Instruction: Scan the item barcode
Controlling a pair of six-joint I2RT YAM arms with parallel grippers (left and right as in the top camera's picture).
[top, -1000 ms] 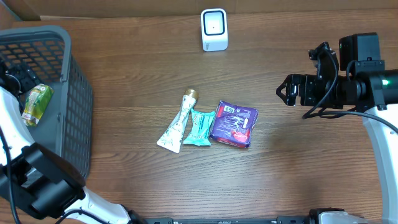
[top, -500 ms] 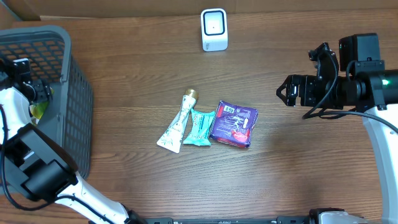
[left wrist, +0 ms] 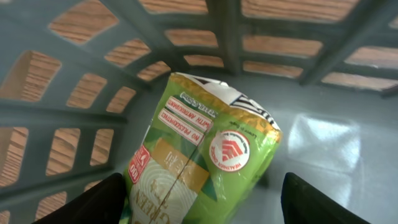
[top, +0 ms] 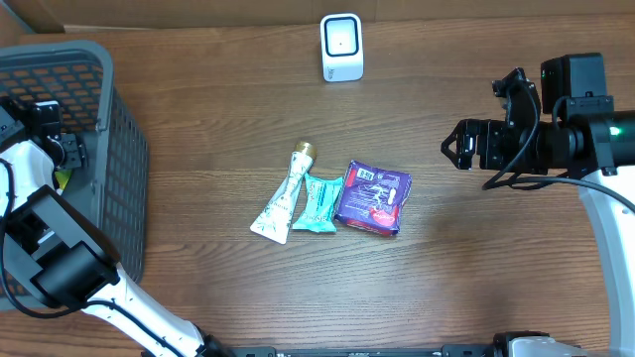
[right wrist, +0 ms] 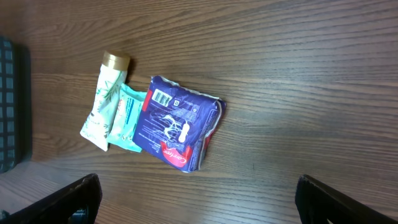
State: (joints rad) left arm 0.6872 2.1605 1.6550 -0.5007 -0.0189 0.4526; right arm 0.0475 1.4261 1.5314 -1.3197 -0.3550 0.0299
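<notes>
The left gripper (left wrist: 202, 186) has dropped into the basket (top: 119, 178), fingers spread astride the green packet (left wrist: 205, 155). The right gripper (right wrist: 196, 183) idles, released. Grasping for the scan looks next.

The green pouch (left wrist: 199, 155) in the basket (left wrist: 74, 112) reads "NO PRESERVATIVES" and, nearer its lower end, "GREEN", beside a red round logo (left wrist: 229, 151). The purple packet (right wrist: 177, 121) carries a white barcode (right wrist: 163, 98); its wording is too small to read.

purple packet (right wrist: 177, 130) barcode-up on wooden table (right wrist: 298, 81), teal sachet (right wrist: 127, 118) against it, gold-capped tube (right wrist: 104, 102) beside that
</notes>
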